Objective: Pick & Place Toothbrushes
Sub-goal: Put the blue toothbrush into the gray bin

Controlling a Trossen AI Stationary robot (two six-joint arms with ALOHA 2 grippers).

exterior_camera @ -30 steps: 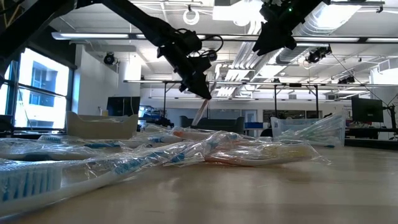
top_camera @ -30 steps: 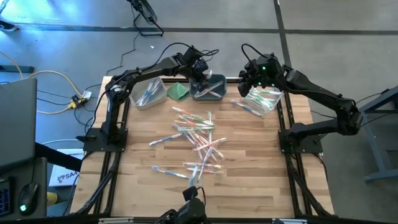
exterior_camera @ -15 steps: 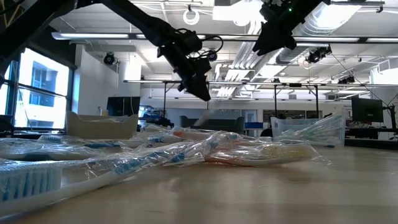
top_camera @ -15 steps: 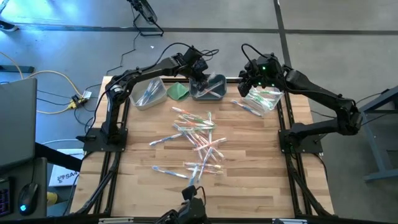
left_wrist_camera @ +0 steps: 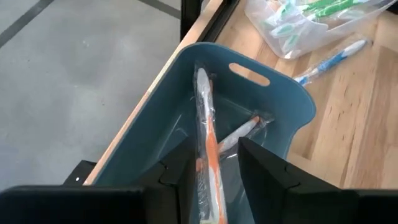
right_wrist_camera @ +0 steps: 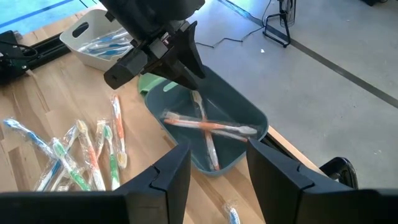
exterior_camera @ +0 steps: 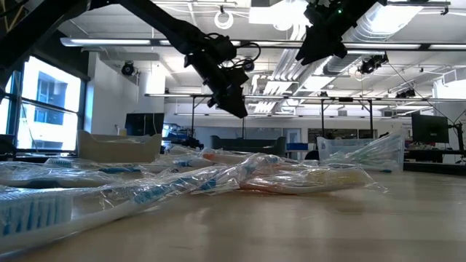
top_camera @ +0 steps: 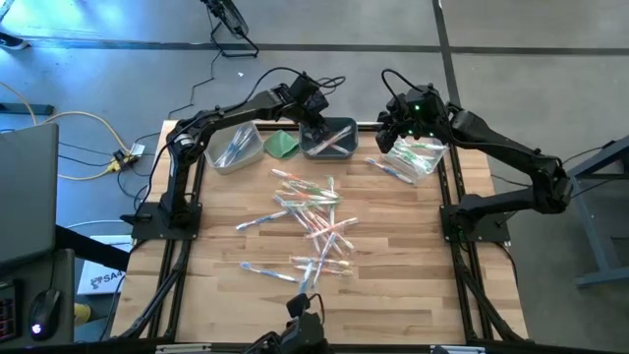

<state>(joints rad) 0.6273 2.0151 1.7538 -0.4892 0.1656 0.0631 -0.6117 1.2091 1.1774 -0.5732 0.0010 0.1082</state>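
Toothbrushes in clear wrappers lie scattered across the middle of the wooden table, a loose heap with blue, green and orange parts showing. At the far edge stand three bins in a row: a white bin on the left with blue brushes in it, a blue-grey bin in the middle, and a clear bin on the right holding green ones. Between the white and the blue-grey bin lies a folded green cloth.

Over the blue-grey bin hangs the left gripper, its fingers parted with nothing between them. Right below it, inside the bin, two orange toothbrushes lie crossed over each other, wrappers and all. One blue toothbrush lies on the wood just beside the clear bin, on its left.

The right gripper hangs above the far left edge of the clear bin, well off the table. Its fingers stand apart too and hold nothing.

From table height the near brushes fill the foreground, and both arms come down from above against the ceiling lights.
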